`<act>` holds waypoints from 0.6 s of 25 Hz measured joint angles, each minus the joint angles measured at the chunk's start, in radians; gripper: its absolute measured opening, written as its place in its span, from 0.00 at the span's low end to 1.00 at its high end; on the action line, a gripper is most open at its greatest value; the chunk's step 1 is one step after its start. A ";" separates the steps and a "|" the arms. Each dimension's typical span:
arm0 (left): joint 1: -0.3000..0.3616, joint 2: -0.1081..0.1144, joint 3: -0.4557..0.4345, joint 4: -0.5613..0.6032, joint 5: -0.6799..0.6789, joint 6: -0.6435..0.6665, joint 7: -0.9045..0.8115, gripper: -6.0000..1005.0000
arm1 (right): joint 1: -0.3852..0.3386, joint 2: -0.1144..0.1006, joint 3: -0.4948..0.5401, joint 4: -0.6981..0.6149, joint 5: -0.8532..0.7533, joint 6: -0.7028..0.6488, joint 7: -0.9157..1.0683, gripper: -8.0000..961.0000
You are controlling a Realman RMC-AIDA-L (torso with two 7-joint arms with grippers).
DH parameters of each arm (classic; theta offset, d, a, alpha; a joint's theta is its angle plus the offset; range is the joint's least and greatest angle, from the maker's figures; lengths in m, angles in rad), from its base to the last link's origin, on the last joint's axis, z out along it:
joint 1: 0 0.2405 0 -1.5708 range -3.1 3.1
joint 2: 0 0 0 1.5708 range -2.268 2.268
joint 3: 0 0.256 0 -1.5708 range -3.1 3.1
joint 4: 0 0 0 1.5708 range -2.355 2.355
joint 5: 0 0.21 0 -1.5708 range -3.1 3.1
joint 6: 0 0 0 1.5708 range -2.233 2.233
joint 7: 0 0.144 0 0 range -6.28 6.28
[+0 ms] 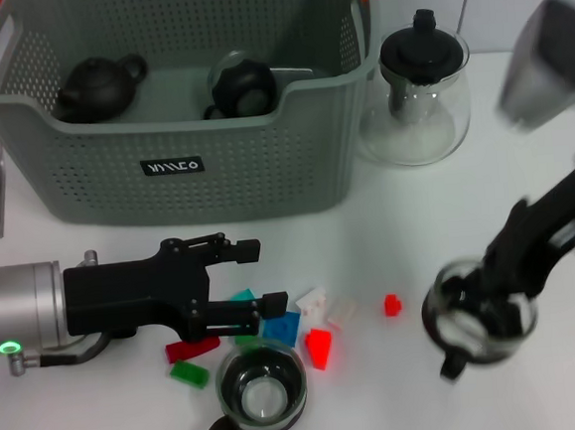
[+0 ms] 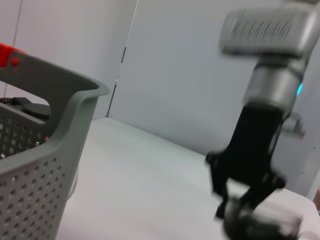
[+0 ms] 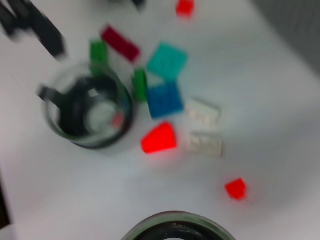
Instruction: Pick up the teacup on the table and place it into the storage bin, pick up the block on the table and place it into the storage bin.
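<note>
The grey-green storage bin [image 1: 195, 172] stands at the back left; its corner shows in the left wrist view [image 2: 45, 165]. My right gripper [image 1: 486, 307] is shut on a glass teacup [image 1: 476, 332] at the right, low over the table; both also show in the left wrist view, the gripper [image 2: 245, 187] above the teacup [image 2: 260, 227]. The teacup's rim [image 3: 175, 226] shows in the right wrist view. A second glass teacup [image 1: 262, 396] stands at the front middle. My left gripper [image 1: 268, 273] is open and empty over loose blocks: teal [image 1: 242, 298], blue [image 1: 283, 329], red [image 1: 320, 348].
A glass teapot with black lid [image 1: 418, 95] stands right of the bin. A black teapot [image 1: 98, 85] and another dark vessel [image 1: 243, 85] lie inside the bin. White blocks [image 1: 311, 301], a small red block [image 1: 392, 304], and dark red [image 1: 191, 349] and green [image 1: 188, 373] blocks lie around.
</note>
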 joint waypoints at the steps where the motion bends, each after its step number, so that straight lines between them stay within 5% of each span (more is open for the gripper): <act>1: 0.000 0.000 0.000 0.000 0.000 0.000 0.000 0.82 | 0.001 -0.001 0.037 -0.059 0.005 -0.050 0.002 0.07; 7: 0.002 0.000 0.000 0.000 0.000 0.000 0.000 0.82 | 0.058 -0.008 0.149 -0.284 0.011 -0.187 0.043 0.07; 15: 0.001 0.000 0.000 -0.001 0.000 0.000 0.000 0.82 | 0.218 -0.002 0.227 -0.310 0.122 -0.088 0.061 0.07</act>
